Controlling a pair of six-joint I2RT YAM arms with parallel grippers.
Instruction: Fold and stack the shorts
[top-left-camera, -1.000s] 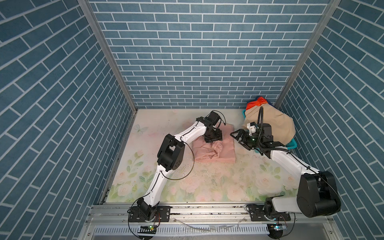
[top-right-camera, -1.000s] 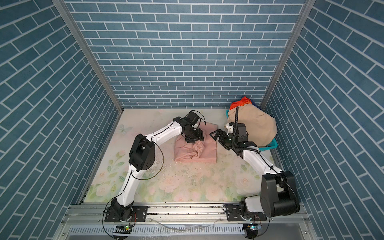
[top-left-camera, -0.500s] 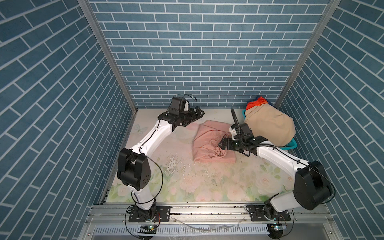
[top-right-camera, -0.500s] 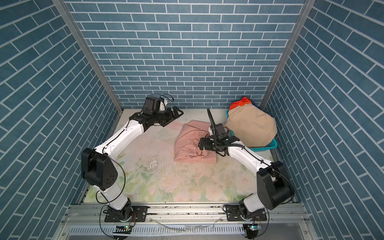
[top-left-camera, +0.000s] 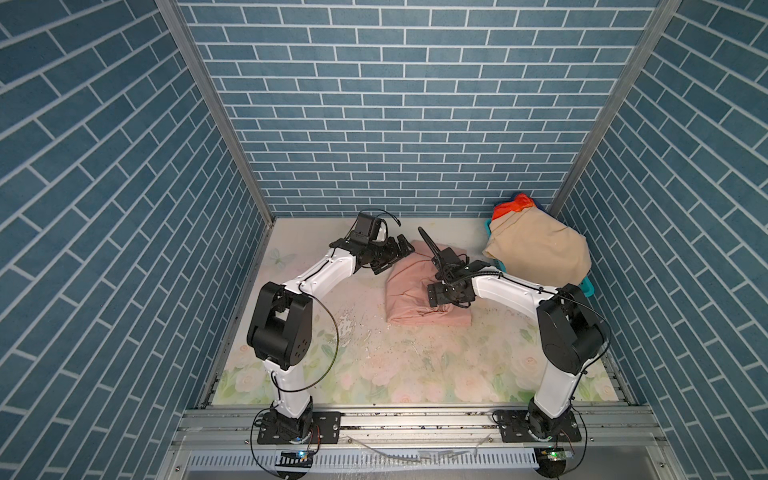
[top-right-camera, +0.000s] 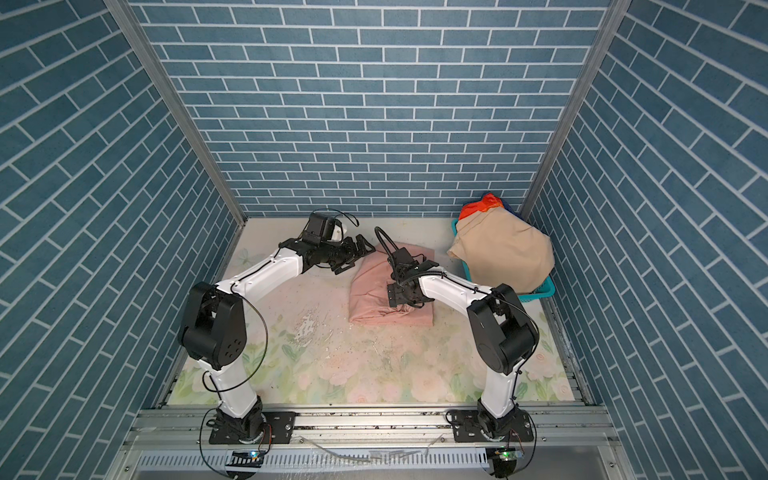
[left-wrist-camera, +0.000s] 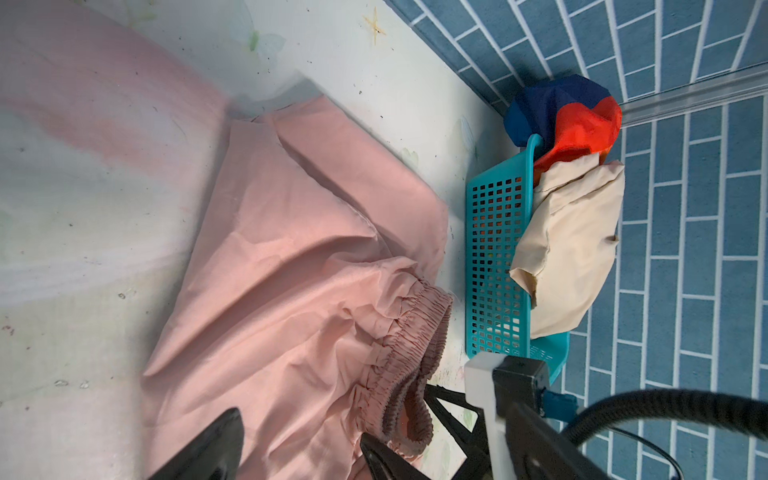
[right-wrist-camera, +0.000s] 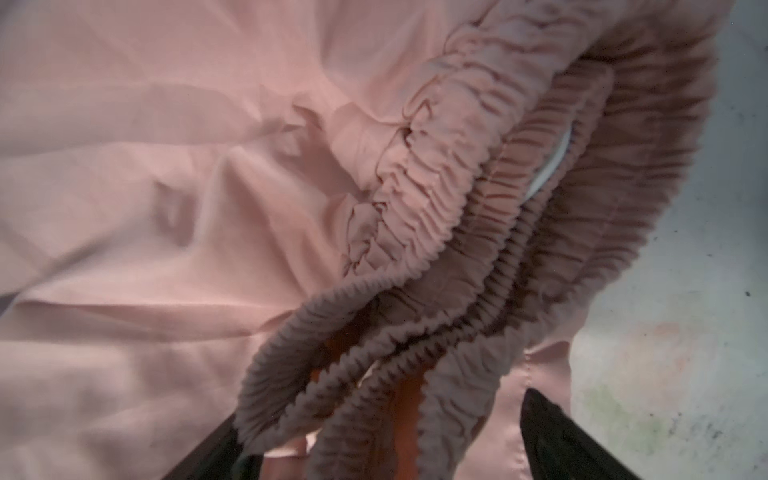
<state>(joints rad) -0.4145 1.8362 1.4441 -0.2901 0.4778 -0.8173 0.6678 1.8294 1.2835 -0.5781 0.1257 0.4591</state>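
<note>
Pink shorts bunch inside the spread right gripper; left gripper gapes empty; striped shorts mostly buried.

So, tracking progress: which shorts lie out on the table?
The pale pink shorts, on the floral table; the beige shorts and the red-and-blue shorts sit heaped in the teal plastic basket.
</note>
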